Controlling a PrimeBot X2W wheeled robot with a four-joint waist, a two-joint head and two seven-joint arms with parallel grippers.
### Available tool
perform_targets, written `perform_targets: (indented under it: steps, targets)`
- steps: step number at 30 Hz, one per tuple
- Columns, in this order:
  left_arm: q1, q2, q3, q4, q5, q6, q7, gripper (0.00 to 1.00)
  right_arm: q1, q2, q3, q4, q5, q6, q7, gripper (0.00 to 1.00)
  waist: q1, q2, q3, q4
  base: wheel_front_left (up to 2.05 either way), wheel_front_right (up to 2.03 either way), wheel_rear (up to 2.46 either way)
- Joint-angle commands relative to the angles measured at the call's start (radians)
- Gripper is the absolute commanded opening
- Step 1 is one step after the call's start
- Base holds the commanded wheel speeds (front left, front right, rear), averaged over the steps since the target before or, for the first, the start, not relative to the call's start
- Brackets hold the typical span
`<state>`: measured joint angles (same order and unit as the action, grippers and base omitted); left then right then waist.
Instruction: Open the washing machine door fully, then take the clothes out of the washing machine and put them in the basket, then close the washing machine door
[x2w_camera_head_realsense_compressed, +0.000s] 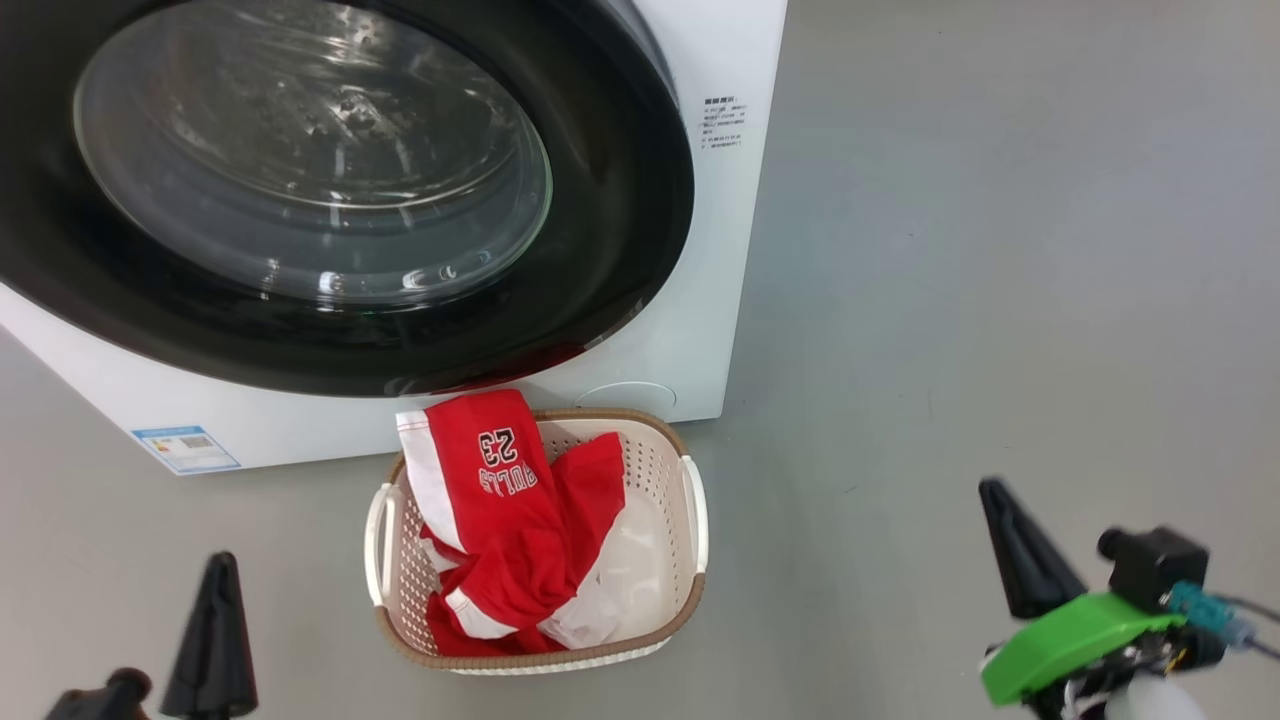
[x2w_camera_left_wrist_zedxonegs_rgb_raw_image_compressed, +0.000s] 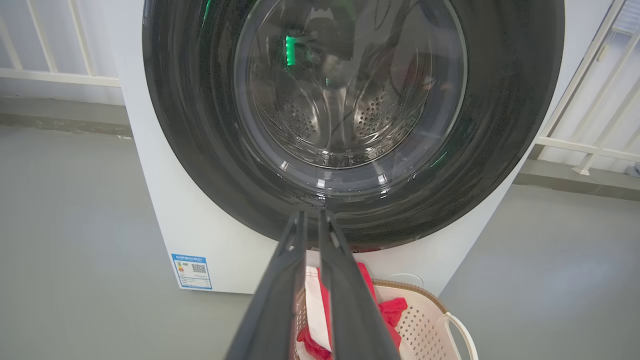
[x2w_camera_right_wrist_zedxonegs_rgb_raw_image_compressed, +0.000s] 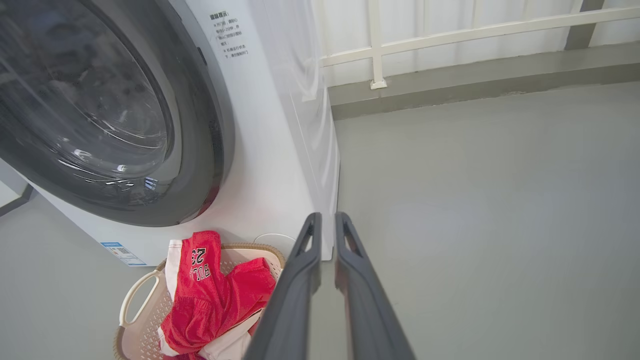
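The washing machine door (x2w_camera_head_realsense_compressed: 620, 250) lies flat against the white washing machine (x2w_camera_head_realsense_compressed: 700, 330); through its glass the steel drum shows. The basket (x2w_camera_head_realsense_compressed: 610, 412) stands on the floor right before the machine. In it lie the clothes (x2w_camera_head_realsense_compressed: 500, 510), red with "BULLS 23" uppermost and white fabric beneath. My left gripper (x2w_camera_head_realsense_compressed: 218, 565) hangs low at the left, shut and holding nothing; in its wrist view the left gripper (x2w_camera_left_wrist_zedxonegs_rgb_raw_image_compressed: 312, 215) points at the door's lower rim (x2w_camera_left_wrist_zedxonegs_rgb_raw_image_compressed: 500, 150), above the basket (x2w_camera_left_wrist_zedxonegs_rgb_raw_image_compressed: 430, 320). My right gripper (x2w_camera_head_realsense_compressed: 995, 490), also shut and holding nothing, is right of the basket; its wrist view has the right gripper (x2w_camera_right_wrist_zedxonegs_rgb_raw_image_compressed: 327, 216) beside the machine's corner.
Grey floor (x2w_camera_head_realsense_compressed: 1000, 250) stretches to the right of the machine. A small blue label (x2w_camera_head_realsense_compressed: 185, 448) sits on the machine's lower front. Behind the machine runs a white railing (x2w_camera_right_wrist_zedxonegs_rgb_raw_image_compressed: 450, 35) along a low kerb.
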<state>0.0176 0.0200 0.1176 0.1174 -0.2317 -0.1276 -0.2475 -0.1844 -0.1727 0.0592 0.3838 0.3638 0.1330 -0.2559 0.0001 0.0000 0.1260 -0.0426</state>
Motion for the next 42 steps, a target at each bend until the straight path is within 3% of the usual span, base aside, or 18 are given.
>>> perform_targets:
  steps: [1, 8, 13, 42]
  targets:
    - [0.000, -0.004, -0.001, 0.012, -0.001, 0.000, 0.001, 0.00, 0.008, 0.006, 0.000, 0.012, 0.001, 0.000, 0.000, 0.00, 0.0000, 0.0000, 0.000, 0.000, 0.00, 0.00, 0.00]
    - [-0.004, -0.004, -0.002, 0.019, -0.074, 0.000, 0.020, 0.00, 0.017, 0.014, -0.007, 0.006, 0.069, 0.000, 0.018, 0.00, 0.0023, 0.0000, -0.009, 0.002, 0.00, 0.00, 0.00]
    - [-0.010, -0.003, -0.003, 0.026, -0.129, 0.000, 0.034, 0.00, 0.019, 0.017, -0.013, 0.002, 0.119, 0.000, 0.032, 0.00, 0.0001, 0.0000, -0.012, 0.004, 0.00, 0.00, 0.00]
    - [-0.041, 0.006, -0.002, 0.054, -0.448, -0.001, 0.118, 0.00, 0.033, 0.040, -0.048, -0.034, 0.412, -0.001, 0.114, 0.00, 0.0000, 0.0000, -0.040, 0.014, 0.00, 0.00, 0.00]
